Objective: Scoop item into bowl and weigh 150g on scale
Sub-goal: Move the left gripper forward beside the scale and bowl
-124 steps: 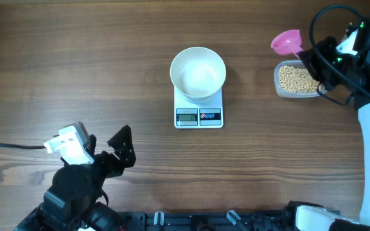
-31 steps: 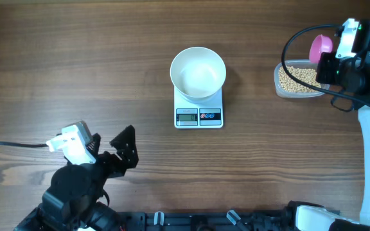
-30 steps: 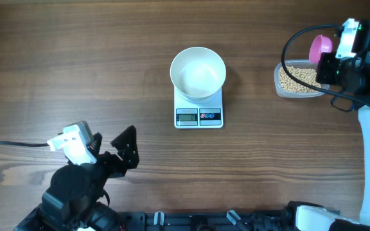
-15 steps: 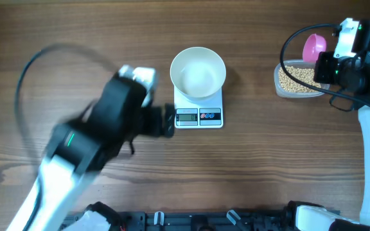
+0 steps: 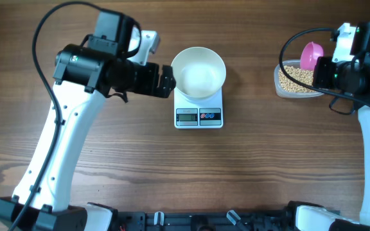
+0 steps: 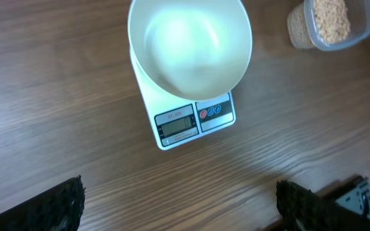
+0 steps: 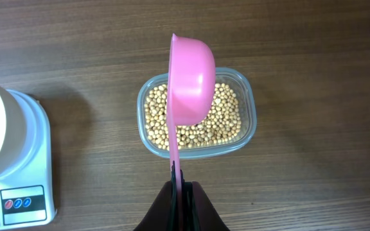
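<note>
Right of the scale point(image 5: 198, 116), right gripper point(image 7: 180, 187) pinches a pink scoop point(image 7: 192, 74) over the beans point(image 7: 227, 119); left gripper point(image 5: 166, 80) gapes wide at left.

You get bright, even light from above across the bench point(image 5: 108, 167), with soft, short shadows. The overhead picture is sharp, though the bowl point(image 5: 198, 72) is nearly washed out inside. In the left wrist view the bowl's inside glares white with little detail, a pale sheen crosses the wood low in the picture, and the fingers point(image 6: 47, 208) of the left pincer point(image 6: 178, 208) are dark, fuzzy shapes in the bottom corners. The right wrist view is crisp: beans point(image 7: 223, 122) show singly, and the scale point(image 7: 18, 160) casts a faint shadow beside it.
</note>
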You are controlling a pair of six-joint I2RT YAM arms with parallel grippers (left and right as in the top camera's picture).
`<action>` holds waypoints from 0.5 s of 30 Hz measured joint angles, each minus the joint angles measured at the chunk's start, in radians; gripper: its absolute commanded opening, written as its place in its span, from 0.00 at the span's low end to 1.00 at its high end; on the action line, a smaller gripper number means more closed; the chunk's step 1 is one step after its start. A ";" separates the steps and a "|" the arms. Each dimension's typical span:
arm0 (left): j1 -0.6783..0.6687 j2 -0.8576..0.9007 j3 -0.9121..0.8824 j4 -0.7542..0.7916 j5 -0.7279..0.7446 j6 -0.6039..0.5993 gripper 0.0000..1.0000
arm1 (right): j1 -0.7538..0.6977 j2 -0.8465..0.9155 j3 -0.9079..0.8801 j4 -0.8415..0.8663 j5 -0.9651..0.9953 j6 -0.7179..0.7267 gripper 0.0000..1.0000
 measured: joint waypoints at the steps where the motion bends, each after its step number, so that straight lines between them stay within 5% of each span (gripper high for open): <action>1: 0.007 0.000 -0.023 0.011 0.021 0.016 1.00 | 0.000 0.000 0.000 0.001 0.000 0.000 0.04; 9: 0.011 -0.087 -0.274 0.194 0.114 0.047 1.00 | 0.000 0.000 0.000 -0.002 0.000 0.000 0.04; 15: 0.000 -0.345 -0.348 0.232 0.032 -0.052 1.00 | 0.000 0.000 0.000 0.009 0.000 0.000 0.04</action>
